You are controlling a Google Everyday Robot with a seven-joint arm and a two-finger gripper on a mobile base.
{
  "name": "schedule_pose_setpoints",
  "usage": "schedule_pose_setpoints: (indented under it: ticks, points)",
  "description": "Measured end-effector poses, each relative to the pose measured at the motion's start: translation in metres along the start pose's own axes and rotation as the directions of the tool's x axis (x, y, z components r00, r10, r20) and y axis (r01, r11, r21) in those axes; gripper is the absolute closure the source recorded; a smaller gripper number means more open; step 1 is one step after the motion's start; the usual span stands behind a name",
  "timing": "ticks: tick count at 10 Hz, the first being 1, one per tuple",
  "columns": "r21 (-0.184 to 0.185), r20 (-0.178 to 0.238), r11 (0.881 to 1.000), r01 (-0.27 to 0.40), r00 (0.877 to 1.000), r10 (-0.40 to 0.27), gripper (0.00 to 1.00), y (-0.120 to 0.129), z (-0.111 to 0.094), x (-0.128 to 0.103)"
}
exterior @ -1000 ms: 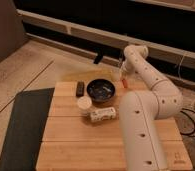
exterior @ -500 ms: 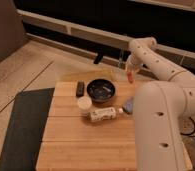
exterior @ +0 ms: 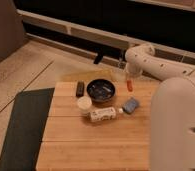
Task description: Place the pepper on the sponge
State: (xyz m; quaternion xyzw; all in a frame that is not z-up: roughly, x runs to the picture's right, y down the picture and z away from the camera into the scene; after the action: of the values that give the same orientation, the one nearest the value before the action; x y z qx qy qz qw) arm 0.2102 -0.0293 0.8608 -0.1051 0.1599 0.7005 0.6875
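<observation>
The gripper (exterior: 128,78) has risen higher, pinching the pepper (exterior: 129,86) over the table's (exterior: 91,145) far edge, beside the bowl (exterior: 101,90); the sponge (exterior: 130,105) lies near the right edge.

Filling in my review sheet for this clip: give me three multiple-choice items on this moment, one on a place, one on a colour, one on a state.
1. Where does the sponge lie?
A. Inside the dark bowl
B. On the table, just right of the white bottle
C. Left of the black block

2. What colour is the pepper?
A. Green
B. Orange-red
C. Purple

3. What state is the pepper in?
A. Resting on the sponge
B. Lying in the bowl
C. Held by the shut gripper, to the right of the bowl

Answers:
1 B: the sponge sits on the wood beside the bottle.
2 B: it shows orange-red below the gripper.
3 C: it hangs from the gripper, apart from the sponge.
</observation>
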Motion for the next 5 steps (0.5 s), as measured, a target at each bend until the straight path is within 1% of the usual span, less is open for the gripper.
schedule_pose_setpoints:
  ticks: [2,3,5]
  points:
    - [0.045,0.001,0.999,-0.028,1.0,0.028,1.0,-0.006,0.001,0.02]
    - [0.069,0.0,0.996,-0.049,0.999,0.049,1.0,-0.009,0.005,0.032]
    - [0.073,-0.008,0.994,-0.083,0.996,0.084,1.0,-0.006,0.018,0.044]
